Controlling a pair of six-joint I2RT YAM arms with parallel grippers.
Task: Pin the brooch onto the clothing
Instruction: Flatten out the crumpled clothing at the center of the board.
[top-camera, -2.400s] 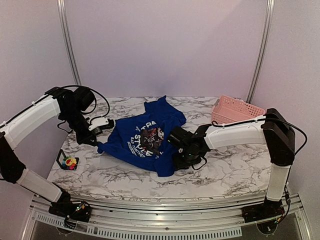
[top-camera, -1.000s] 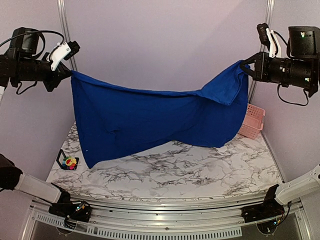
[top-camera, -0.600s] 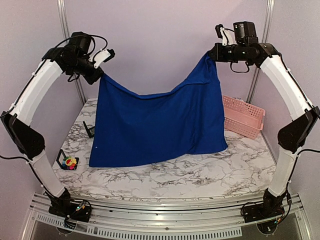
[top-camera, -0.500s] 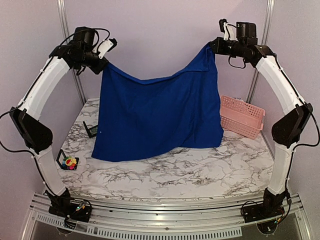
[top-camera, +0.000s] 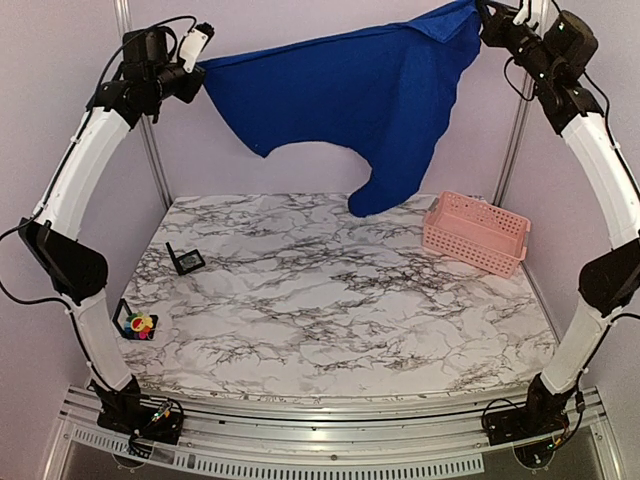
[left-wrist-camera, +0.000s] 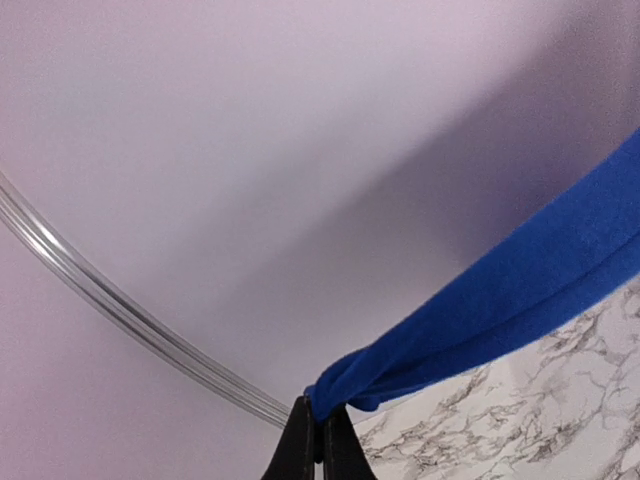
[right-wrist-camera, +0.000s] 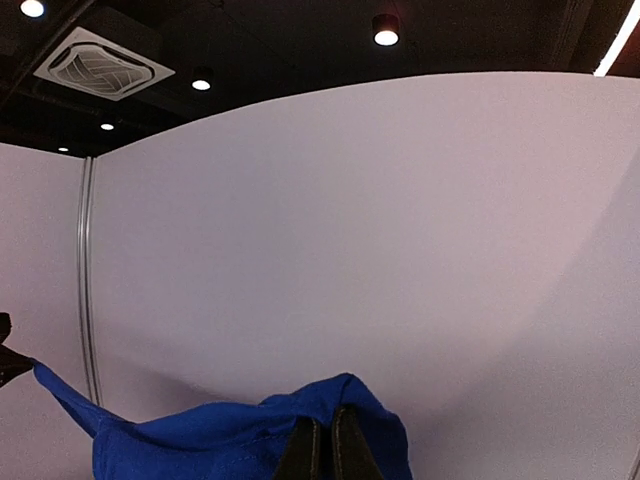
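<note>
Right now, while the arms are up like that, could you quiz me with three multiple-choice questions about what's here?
1. Where on the table is the brooch? A. far right corner B. near left edge C. centre
2. What colour is the basket? A. pink B. green C. black
3. The T-shirt is: A. lying flat on the table B. held aloft between the left gripper and right gripper C. folded in the basket

Answers:
1 B: its coloured petals show by the near left edge.
2 A: its lattice walls are pink.
3 B: each closed gripper pinches blue cloth high above the table.
</note>
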